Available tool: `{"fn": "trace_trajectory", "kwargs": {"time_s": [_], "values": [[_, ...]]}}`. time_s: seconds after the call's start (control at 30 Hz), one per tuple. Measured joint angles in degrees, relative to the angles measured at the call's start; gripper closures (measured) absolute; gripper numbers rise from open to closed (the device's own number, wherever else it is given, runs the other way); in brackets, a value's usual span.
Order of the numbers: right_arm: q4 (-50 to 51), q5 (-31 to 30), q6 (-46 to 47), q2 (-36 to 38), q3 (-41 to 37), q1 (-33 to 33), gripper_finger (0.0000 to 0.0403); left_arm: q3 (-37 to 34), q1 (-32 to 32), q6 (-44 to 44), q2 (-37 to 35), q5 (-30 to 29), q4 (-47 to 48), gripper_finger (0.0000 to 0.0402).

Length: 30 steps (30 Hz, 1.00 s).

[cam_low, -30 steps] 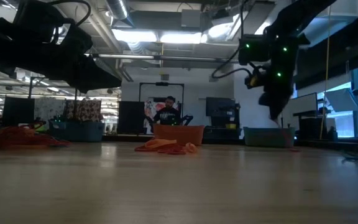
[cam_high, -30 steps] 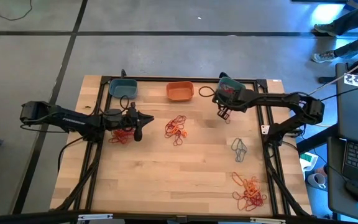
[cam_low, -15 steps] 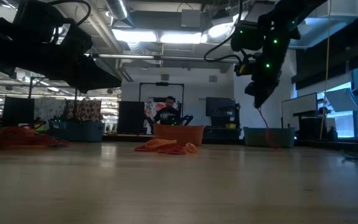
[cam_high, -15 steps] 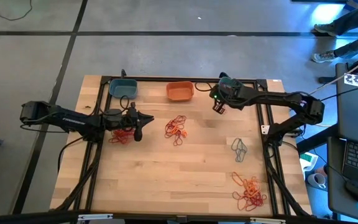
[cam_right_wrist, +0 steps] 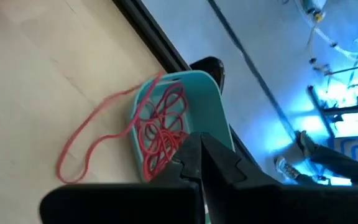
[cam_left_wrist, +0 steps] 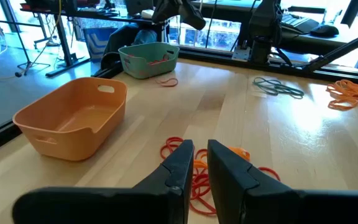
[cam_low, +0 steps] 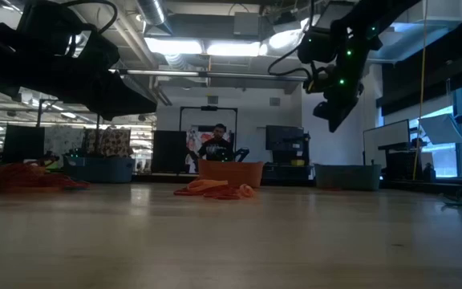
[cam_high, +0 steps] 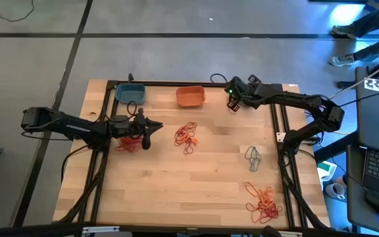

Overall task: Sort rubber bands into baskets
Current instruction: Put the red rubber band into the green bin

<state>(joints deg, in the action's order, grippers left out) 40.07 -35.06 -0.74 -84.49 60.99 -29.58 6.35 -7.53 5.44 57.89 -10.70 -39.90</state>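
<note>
Three baskets stand along the far edge: a teal-blue one (cam_high: pixel 130 93), an orange one (cam_high: pixel 191 97), and a teal one (cam_right_wrist: pixel 211 112) holding red rubber bands. The right arm hides this third basket in the high view. One red band (cam_right_wrist: pixel 98 134) lies over its rim and onto the table. My right gripper (cam_high: pixel 231 104) hangs shut above the table next to this basket, with nothing seen in it. My left gripper (cam_high: pixel 158 125) waits at the left, by a red pile (cam_high: pixel 127 144). Its fingers (cam_left_wrist: pixel 185 163) stand a narrow gap apart with nothing between them.
Loose bands lie in heaps: red and orange in the middle (cam_high: pixel 186 135), grey-teal toward the right (cam_high: pixel 253 158), orange at the near right (cam_high: pixel 263 203). A black frame rail (cam_high: pixel 278 122) runs along the table's sides. A person sits far behind the table (cam_low: pixel 217 144).
My right gripper has risen and gone toward the far edge and a little left, tipping as it went. Half a second ago a red band hung from it down to the teal basket. Now nothing hangs below it.
</note>
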Motion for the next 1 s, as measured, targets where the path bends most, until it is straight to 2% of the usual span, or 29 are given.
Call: {"fn": "trace_trajectory", "kwargs": {"time_s": [0.37, 0.6, 1.0], "values": [[-1.4, 1.2, -2.3, 4.1, 0.0, -5.1, 0.0398, 0.0, 0.0, 0.0, 0.0, 0.0, 0.3, 0.0357], [-3.6, 1.3, -2.6, 7.1, 0.0, -5.1, 0.0398, 0.0, 0.0, 0.0, 0.0, 0.0, 0.3, 0.0357], [-3.6, 12.9, -1.9, 6.8, -1.8, -4.9, 0.0398, 0.0, 0.0, 0.1, 0.0, 0.0, 0.2, 0.0357]]}}
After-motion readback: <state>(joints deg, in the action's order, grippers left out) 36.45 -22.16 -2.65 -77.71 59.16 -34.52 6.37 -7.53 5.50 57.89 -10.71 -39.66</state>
